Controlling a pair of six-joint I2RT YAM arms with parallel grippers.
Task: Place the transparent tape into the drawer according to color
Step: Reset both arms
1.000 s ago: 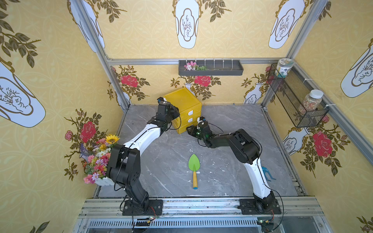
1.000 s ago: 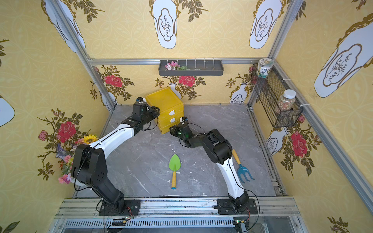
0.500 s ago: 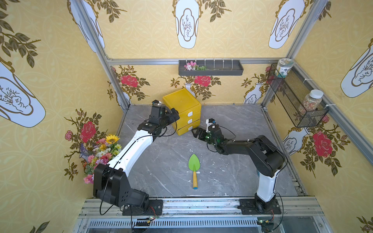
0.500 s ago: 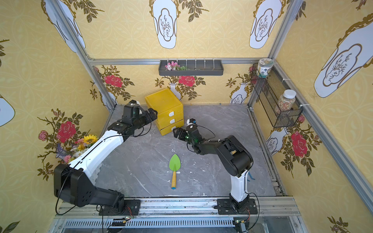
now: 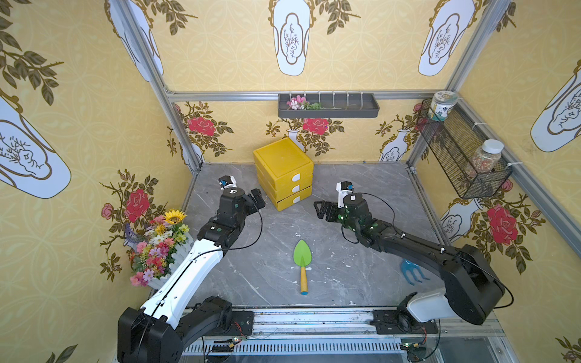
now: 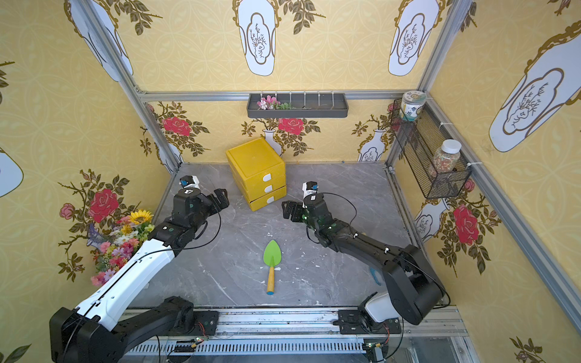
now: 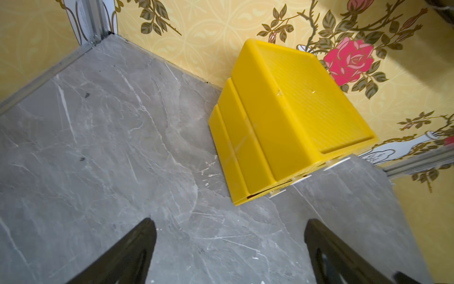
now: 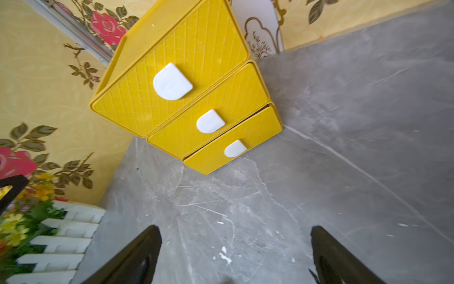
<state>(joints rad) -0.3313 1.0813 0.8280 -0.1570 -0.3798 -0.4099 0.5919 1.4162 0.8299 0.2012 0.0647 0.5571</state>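
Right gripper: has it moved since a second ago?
Yes. The right gripper has pulled back from the drawers, leaving a gap; it was at their front before. Jaws open.

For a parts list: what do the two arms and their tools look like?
The left arm has a white link between black joints; the right arm is black with a white shell near its base. Each wrist trails a black cable and carries a small white and blue module. The left tool and right tool have black tapering fingers; green lights dot the right wrist.
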